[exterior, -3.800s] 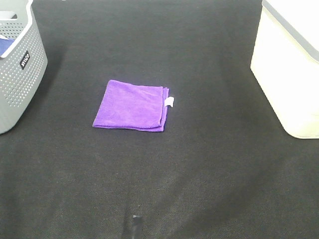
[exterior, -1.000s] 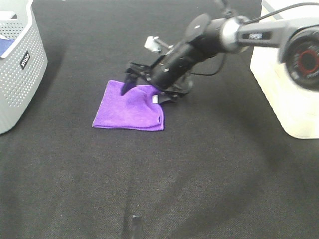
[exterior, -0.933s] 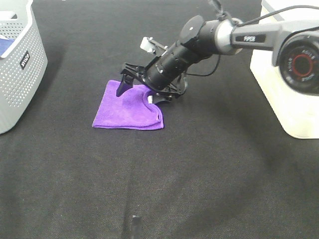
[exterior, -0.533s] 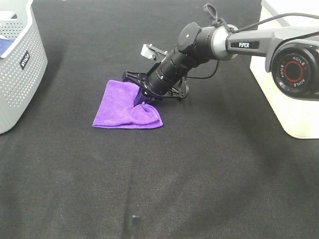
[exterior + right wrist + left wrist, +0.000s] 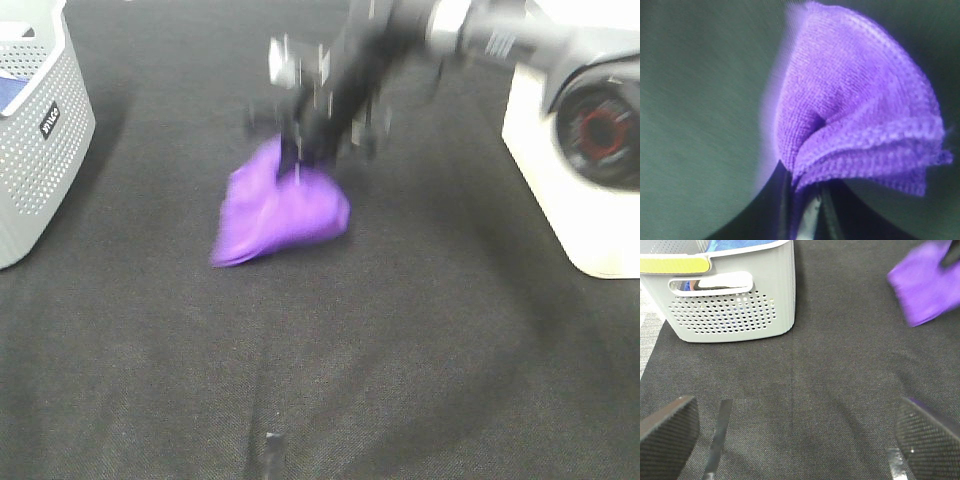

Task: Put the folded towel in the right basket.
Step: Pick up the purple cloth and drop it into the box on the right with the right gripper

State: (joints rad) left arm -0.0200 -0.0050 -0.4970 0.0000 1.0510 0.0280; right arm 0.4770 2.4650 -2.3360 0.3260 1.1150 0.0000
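Note:
The purple folded towel [image 5: 285,208] hangs bunched from my right gripper [image 5: 300,158], which is shut on its upper edge and holds it lifted above the black mat, left of centre. The arm is motion-blurred. In the right wrist view the towel [image 5: 860,110] takes up the centre and right of the frame, pinched between the dark fingers of the gripper [image 5: 805,202]. The white right basket [image 5: 585,150] stands at the right edge, well apart from the towel. My left gripper [image 5: 797,440] is open and empty high over the mat; the towel [image 5: 927,282] also shows far off in that view.
A grey perforated basket [image 5: 40,130] with blue cloth inside stands at the far left; it also shows in the left wrist view [image 5: 730,300]. A small dark object [image 5: 270,450] sits at the mat's front edge.
My right gripper came down on the flat towel, closed on its right edge and has now lifted it off the mat, shifting it slightly right. The towel has gone from flat to bunched.

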